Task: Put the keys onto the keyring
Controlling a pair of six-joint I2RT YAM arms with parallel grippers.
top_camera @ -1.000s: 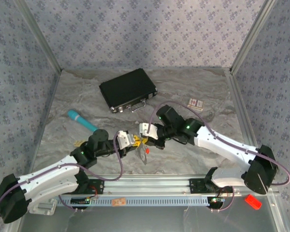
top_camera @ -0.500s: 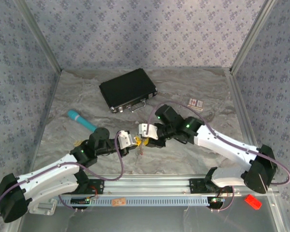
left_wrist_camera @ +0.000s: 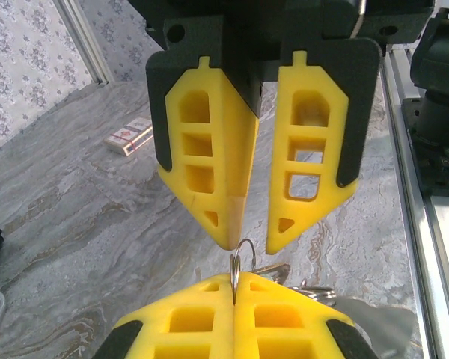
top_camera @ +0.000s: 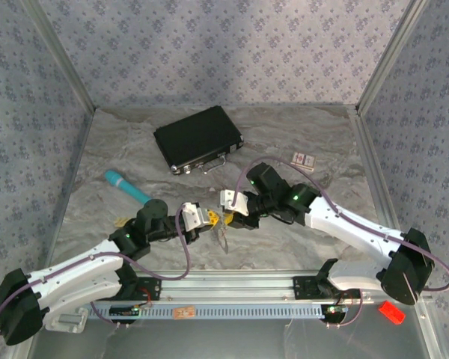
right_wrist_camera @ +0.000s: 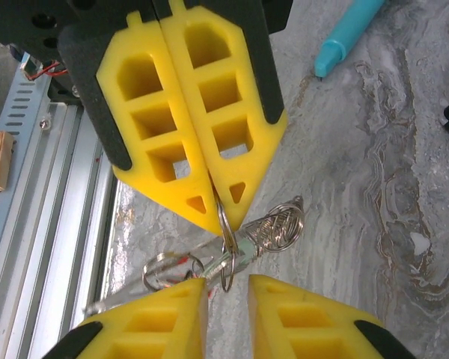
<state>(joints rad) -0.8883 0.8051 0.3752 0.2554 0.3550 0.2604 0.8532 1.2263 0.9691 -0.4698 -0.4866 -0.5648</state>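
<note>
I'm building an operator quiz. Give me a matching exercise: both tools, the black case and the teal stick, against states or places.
1 left tool
2 right tool
3 black case
4 teal stick

A open
B back of the table
C shut on the keyring
D left side of the table

Pairs: 1-C, 2-A, 3-B, 4-D

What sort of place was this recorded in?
Probably a robot lab test cell: a marble-look tabletop boxed in by patterned wall panels on aluminium posts, with the left arm and right arm bolted to a rail.
</note>
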